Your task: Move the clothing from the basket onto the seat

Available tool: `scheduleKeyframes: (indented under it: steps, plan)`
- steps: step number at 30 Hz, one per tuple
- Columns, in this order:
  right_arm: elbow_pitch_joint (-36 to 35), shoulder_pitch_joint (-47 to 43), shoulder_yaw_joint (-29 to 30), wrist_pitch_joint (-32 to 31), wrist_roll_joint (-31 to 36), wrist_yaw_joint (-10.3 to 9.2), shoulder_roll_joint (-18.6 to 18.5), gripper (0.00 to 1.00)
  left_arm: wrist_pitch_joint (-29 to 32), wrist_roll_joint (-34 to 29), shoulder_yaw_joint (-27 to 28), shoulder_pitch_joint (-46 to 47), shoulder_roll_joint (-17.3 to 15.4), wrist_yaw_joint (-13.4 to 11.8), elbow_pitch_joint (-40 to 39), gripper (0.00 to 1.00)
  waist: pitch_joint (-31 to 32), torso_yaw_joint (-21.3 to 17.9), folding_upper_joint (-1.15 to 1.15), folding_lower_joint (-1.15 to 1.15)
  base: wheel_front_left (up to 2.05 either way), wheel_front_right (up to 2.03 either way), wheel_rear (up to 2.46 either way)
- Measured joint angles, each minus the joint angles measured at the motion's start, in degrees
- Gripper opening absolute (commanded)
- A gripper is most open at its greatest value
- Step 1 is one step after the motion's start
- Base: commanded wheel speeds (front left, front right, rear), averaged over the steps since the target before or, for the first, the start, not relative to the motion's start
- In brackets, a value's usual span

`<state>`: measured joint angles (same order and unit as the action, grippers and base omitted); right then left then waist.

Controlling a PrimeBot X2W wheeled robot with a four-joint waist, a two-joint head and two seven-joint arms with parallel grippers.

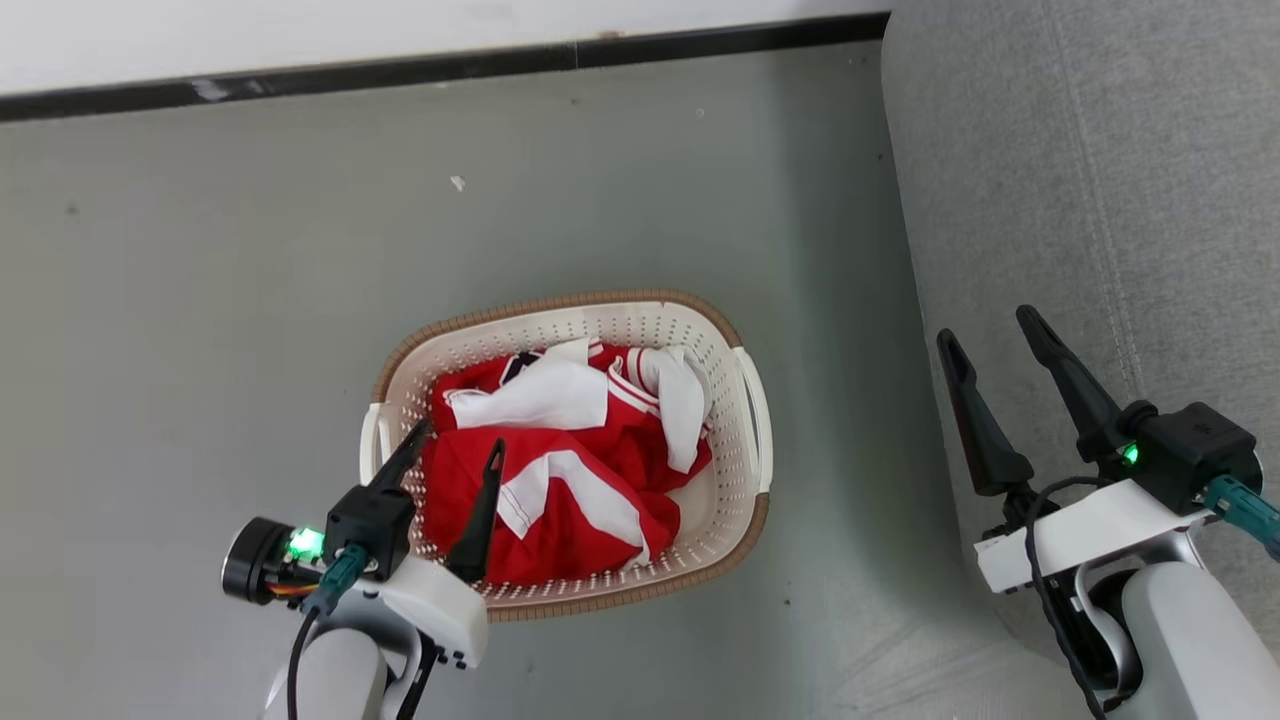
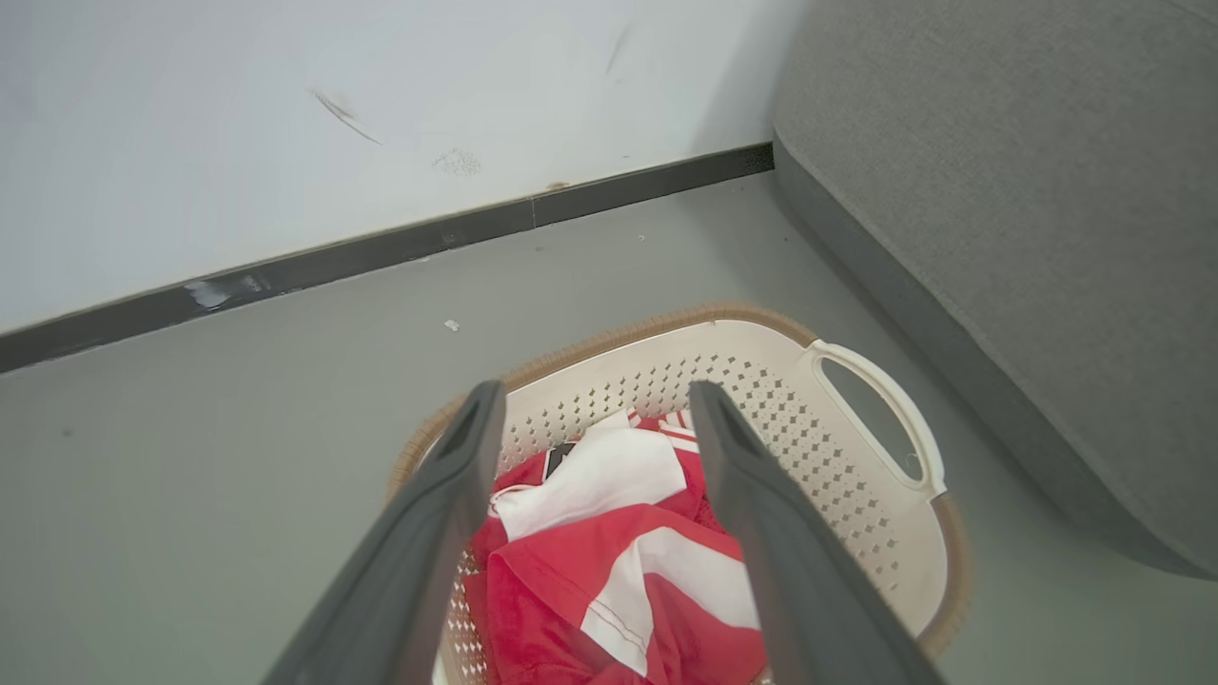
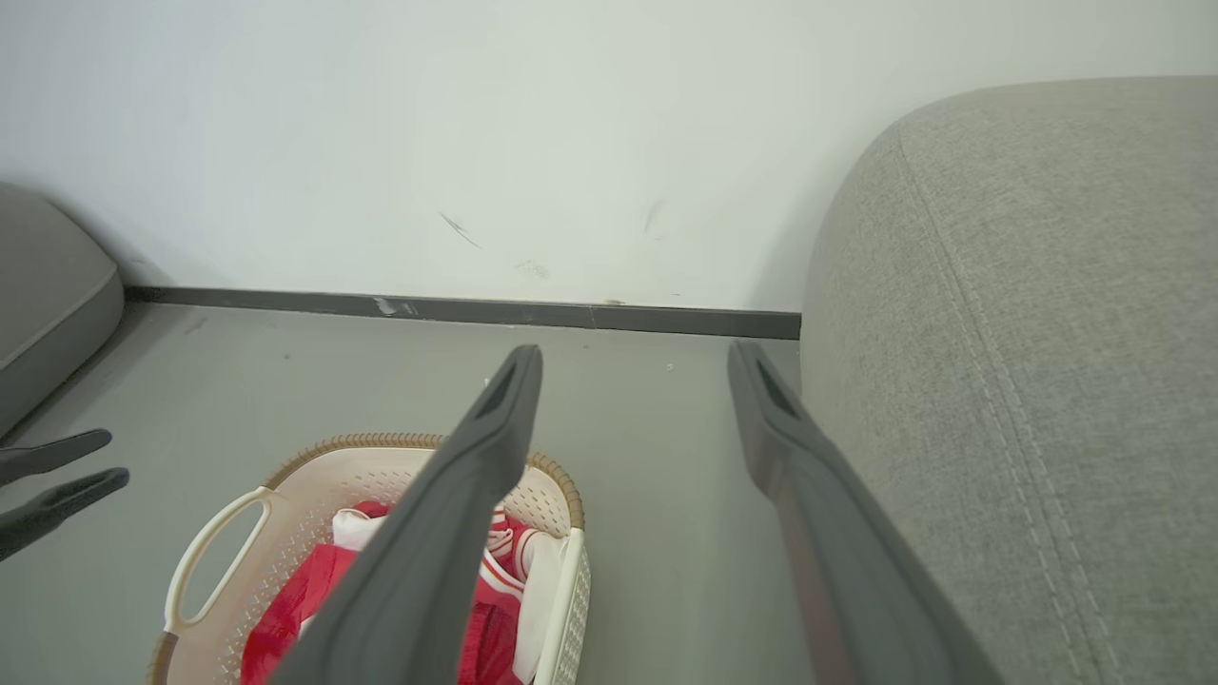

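I hang my left gripper (image 1: 461, 435), jaws wide, over the basket (image 1: 600, 297) to straddle the clothing (image 1: 560, 470); right gripper (image 1: 985, 324), jaws wide and empty, sits by the seat (image 1: 1100, 150).

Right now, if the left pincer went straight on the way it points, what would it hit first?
Most likely the red clothing in the basket: the open left pincer aims down into it. Its height above is unclear.
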<state>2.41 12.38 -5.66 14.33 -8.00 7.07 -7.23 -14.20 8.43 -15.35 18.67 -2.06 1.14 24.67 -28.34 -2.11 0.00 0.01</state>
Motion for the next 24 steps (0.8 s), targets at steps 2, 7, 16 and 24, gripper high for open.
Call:
scheduleKeyframes:
  steps: [2,7,16,24]
  plan:
    - [-0.3,0.3,-0.2,0.0,0.0,0.00,0.0,1.00,0.1,0.0,-0.3,1.0,0.0,0.0,0.8,1.00,-0.9,-0.1,0.00,0.00,0.00,0.00,0.00]
    - [-1.6,1.7,-0.2,0.0,0.0,0.00,-0.1,1.00,1.0,-0.6,-0.5,3.2,0.1,0.0,3.0,1.00,-3.1,-0.5,0.00,0.00,0.00,0.00,0.00]
    - [-2.6,2.8,-0.9,0.0,0.0,0.00,-0.3,1.00,3.1,-0.5,-1.1,6.8,0.1,0.0,6.5,1.00,-6.4,-1.3,0.00,0.00,0.00,0.00,0.00]
    - [-3.6,4.6,-1.4,0.0,0.0,0.00,-1.1,1.00,4.6,0.4,-1.4,10.2,0.2,-0.2,9.9,1.00,-9.5,-1.9,0.00,0.00,0.00,0.00,0.00]
